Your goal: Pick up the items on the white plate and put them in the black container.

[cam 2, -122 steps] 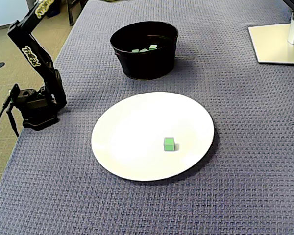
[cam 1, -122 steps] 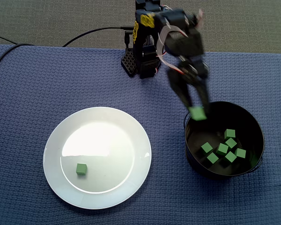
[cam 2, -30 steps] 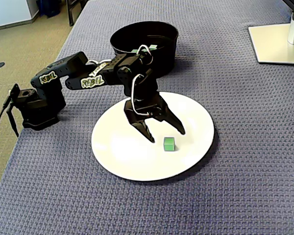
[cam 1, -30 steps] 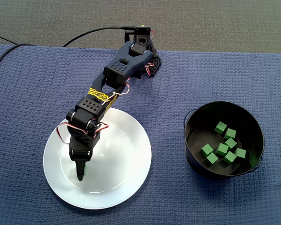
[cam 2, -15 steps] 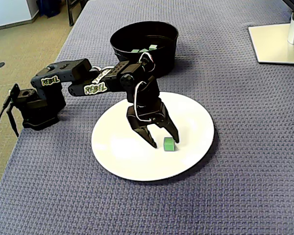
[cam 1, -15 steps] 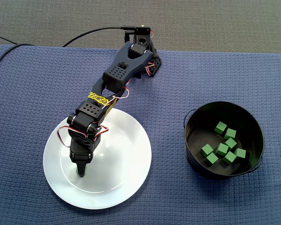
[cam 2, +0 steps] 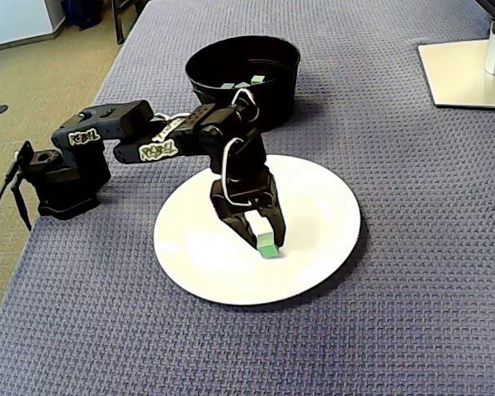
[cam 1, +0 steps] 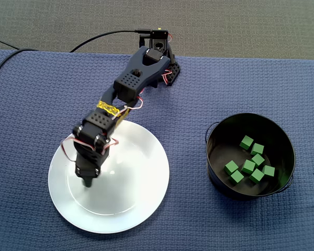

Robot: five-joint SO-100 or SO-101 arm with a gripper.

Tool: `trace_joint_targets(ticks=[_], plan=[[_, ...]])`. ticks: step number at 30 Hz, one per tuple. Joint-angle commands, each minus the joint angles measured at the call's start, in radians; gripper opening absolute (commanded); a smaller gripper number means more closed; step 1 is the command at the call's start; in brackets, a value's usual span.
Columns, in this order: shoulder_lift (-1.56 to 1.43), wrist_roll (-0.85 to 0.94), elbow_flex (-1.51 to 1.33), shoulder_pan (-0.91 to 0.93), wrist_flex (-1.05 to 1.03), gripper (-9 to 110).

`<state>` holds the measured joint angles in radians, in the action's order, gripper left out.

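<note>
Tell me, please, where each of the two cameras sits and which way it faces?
A fixed view: above the table, looking straight down at the white plate and black container; the whole arm shows, base at top, gripper over the plate.
A fixed view: beside the table, raised, looking obliquely across it; base at left, gripper shut on the green cube.
Both share plate, container and arm.

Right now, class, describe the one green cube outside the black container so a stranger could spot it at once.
Find the white plate on the blue cloth, near the black container. The hand points down onto it, with the green cube between its fingers. All other cubes lie inside the container.
</note>
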<state>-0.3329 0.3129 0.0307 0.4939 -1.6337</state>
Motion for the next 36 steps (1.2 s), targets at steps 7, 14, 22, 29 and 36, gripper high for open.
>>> trace_joint_targets(ticks=[7,14,22,29,36], plan=[[-0.853,0.19,-0.31,-0.064,0.146,0],[-1.289,0.439,-0.696,-0.383,0.307,0],[-1.618,0.896,-1.299,-0.81,0.563,0],[-1.709,1.094,-1.747,-1.005,0.862,0],[-1.612,1.157,-2.141,-1.066,1.227,0]])
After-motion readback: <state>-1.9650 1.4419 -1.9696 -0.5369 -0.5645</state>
